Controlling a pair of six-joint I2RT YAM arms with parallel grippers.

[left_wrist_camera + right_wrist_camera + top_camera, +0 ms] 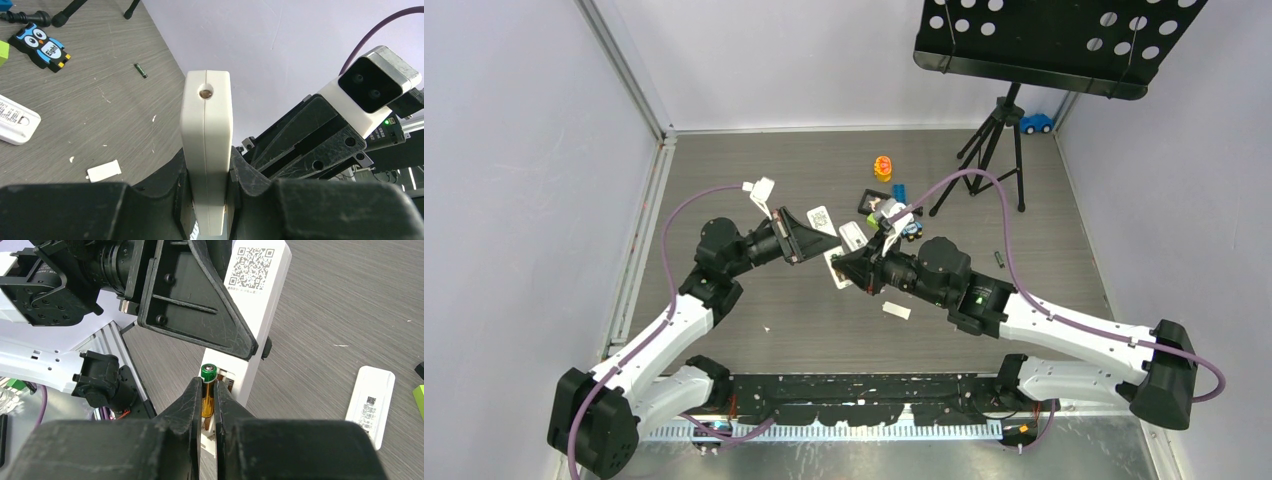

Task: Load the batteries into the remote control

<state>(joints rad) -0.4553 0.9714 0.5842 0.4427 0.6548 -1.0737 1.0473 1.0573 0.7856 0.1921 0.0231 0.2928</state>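
Observation:
My left gripper (822,243) (206,172) is shut on the white remote control (837,271) (206,115) (261,310) and holds it edge-on above the table, its plain back with a QR label facing the right wrist camera. The open battery recess shows at its lower end. My right gripper (862,268) (208,386) is shut on a gold battery with a green tip (208,373), whose tip is at the recess. A loose dark battery (999,258) (141,70) lies on the table to the right. A small white cover (896,311) (103,171) lies near the front.
A second white remote (854,236) (371,405) (15,122) lies flat behind the grippers. Small toys sit further back: an owl card (42,47), an orange piece (883,168), a blue brick (899,190). A black tripod stand (996,150) is back right, a blue car (1036,123) beyond it.

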